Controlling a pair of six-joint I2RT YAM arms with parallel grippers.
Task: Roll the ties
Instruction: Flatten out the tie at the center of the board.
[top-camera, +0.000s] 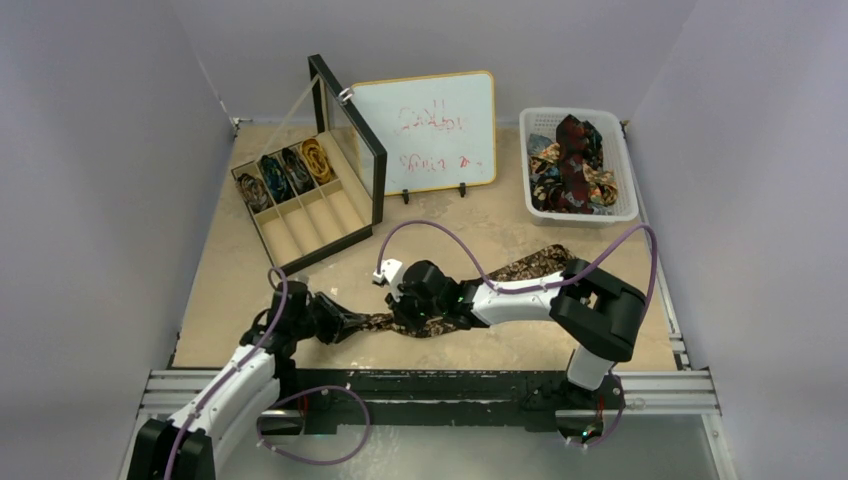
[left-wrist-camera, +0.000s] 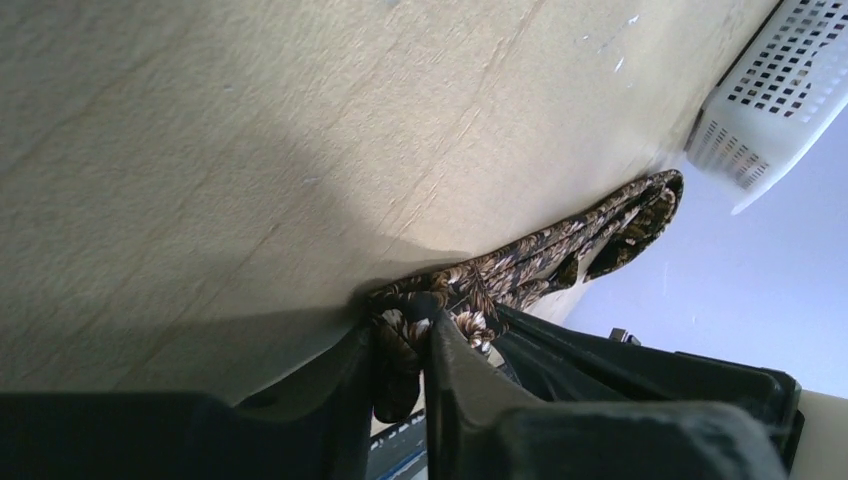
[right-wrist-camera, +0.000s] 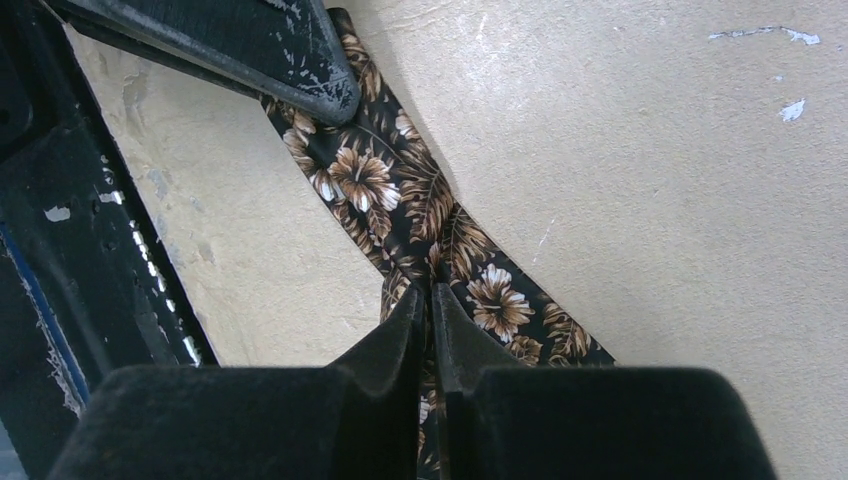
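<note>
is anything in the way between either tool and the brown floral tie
Nothing visible. Both are on the floral tie: the left tool pinches it near one end, the right tool is shut on it further along.

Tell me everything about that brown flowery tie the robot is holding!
The brown flowery tie is a long, narrow strip of soft-looking dark fabric printed with tan and white flowers and leaves. Not yet rolled, it lies along the tan table, its far end pointing toward the white basket. The left gripper pinches its bunched near end; the right gripper pinches it a little farther along.
</note>
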